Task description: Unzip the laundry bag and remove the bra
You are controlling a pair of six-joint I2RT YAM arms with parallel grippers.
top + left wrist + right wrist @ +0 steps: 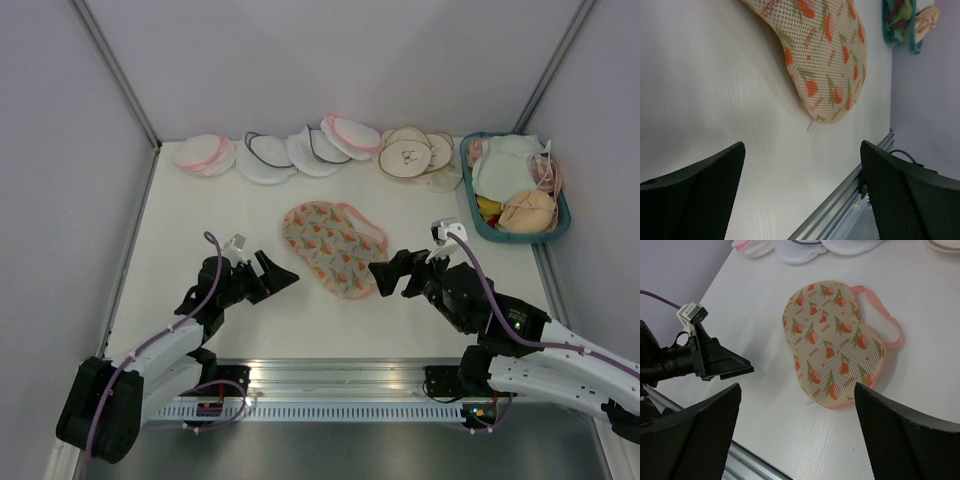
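Note:
The laundry bag lies zipped shut on the white table, cream with orange and green prints and pink trim. It also shows in the left wrist view and the right wrist view. A small clear zip pull sticks out at its near end. My left gripper is open and empty, just left of the bag. My right gripper is open and empty, just right of the bag's near end. The bra is hidden.
Several white and beige round pouches line the back wall. A teal basket with peach and white bras stands at the back right. A metal rail runs along the table's near edge.

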